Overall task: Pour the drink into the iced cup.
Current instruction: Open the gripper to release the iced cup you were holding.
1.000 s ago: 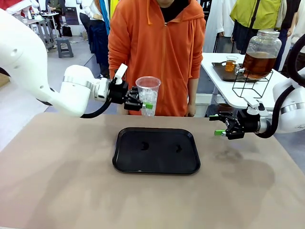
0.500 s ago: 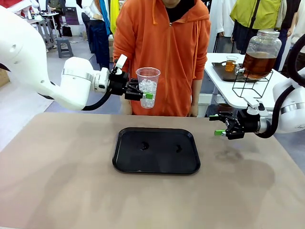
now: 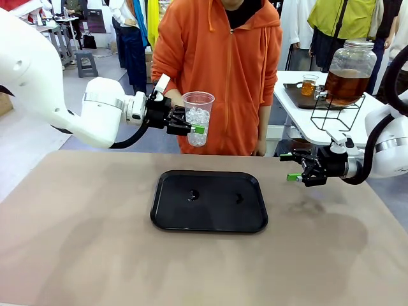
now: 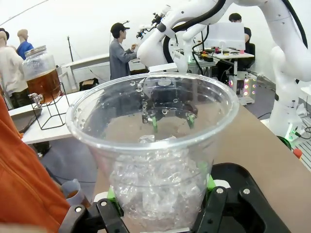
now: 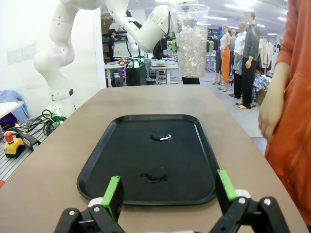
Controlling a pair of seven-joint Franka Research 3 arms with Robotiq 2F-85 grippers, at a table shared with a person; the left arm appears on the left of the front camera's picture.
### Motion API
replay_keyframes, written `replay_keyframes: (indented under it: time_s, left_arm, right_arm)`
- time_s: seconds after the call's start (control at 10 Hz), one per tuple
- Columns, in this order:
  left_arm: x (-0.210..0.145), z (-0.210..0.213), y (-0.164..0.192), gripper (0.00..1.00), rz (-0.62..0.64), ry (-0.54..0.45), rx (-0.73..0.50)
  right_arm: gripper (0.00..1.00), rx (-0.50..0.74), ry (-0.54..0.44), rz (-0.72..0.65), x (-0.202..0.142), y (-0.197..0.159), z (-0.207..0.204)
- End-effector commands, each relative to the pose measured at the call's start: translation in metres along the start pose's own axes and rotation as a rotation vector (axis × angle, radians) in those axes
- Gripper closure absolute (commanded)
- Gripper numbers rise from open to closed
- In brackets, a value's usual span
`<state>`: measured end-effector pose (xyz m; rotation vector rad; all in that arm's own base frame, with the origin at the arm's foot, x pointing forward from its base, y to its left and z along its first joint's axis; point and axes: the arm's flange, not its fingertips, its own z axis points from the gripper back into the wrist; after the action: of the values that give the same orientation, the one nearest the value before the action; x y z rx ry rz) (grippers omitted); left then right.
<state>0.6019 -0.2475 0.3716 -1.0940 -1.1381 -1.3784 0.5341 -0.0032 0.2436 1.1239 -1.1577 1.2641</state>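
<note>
Iced plastic cup (image 3: 198,118), pinched by left end effector (image 3: 196,129), risen above black tray (image 3: 210,213), now steady; right end effector (image 3: 290,167) spread, idle.

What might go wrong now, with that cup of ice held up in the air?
The left gripper pinches the iced cup low on its clear plastic wall, in mid-air; it might slip or buckle, and the ice could miss the black tray. The cup also hangs close to the person's orange hoodie, so a bump could tip it.
</note>
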Motion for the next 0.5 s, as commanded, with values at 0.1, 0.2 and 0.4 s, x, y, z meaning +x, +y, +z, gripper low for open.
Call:
replay_keyframes:
  time_s: [0.1, 0.2, 0.4]
  left_arm:
    - [0.0034, -0.0004, 0.0000, 0.27, -0.015, -0.005, -0.001]
    - [0.0034, -0.0004, 0.0000, 0.27, -0.015, -0.005, -0.001]
    - [0.0034, -0.0004, 0.0000, 0.27, -0.015, -0.005, -0.001]
  right_arm:
    - [0.00, 0.001, 0.001, -0.002, 0.0025, -0.0005, -0.0006]
    - [0.00, 0.001, 0.001, -0.002, 0.0025, -0.0005, -0.0006]
    - [0.00, 0.001, 0.001, -0.002, 0.0025, -0.0005, -0.0006]
